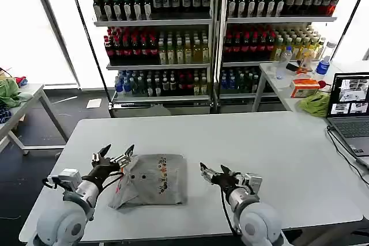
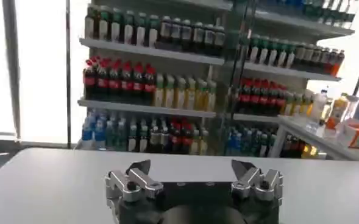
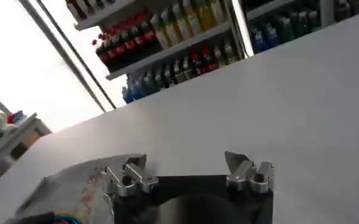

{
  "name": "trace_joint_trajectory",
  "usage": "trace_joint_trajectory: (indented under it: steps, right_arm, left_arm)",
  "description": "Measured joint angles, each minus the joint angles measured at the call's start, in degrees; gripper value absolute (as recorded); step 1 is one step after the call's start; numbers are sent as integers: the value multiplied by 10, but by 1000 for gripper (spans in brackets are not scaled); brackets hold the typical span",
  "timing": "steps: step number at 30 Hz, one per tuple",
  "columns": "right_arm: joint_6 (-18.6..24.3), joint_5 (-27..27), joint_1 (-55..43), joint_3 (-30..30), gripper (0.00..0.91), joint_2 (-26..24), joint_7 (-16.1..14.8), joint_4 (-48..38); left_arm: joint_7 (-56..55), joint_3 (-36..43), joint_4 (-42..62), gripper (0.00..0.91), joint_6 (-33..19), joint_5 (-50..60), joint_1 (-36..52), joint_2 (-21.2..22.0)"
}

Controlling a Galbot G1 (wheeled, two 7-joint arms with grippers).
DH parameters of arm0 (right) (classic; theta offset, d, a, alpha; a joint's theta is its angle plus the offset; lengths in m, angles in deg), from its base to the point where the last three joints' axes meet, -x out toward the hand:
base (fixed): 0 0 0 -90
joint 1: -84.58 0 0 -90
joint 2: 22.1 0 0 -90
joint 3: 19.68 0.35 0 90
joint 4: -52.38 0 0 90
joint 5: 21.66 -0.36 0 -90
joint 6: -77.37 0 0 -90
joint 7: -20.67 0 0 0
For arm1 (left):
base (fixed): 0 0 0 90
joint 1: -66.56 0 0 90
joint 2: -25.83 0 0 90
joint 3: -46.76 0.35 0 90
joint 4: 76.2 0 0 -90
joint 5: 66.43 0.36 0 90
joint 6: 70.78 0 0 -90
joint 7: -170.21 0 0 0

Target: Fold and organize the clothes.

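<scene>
Two open claws, the left claw and right claw, are hovering beside the folded grey shirt lying on the white bench.

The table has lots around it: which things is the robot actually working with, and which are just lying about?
Working with:
grey shirt
left gripper, open
right gripper, open

Lying about:
laptop
green cloth
orange box
drink shelves

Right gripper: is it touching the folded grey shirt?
Apart. The head view shows bare table between the right gripper and the shirt.
</scene>
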Motion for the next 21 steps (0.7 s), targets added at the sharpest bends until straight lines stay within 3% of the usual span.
trace_joint_trajectory:
  steps: [9,21]
  right_arm:
    - [-4,-79,-77,-68,907,3,24,-55]
    - [-6,-113,-130,-132,907,17,48,-105]
  left_arm:
    - [-8,-28,-3,907,6,1,-19,2]
    - [-10,-41,-1,907,9,-1,-27,6]
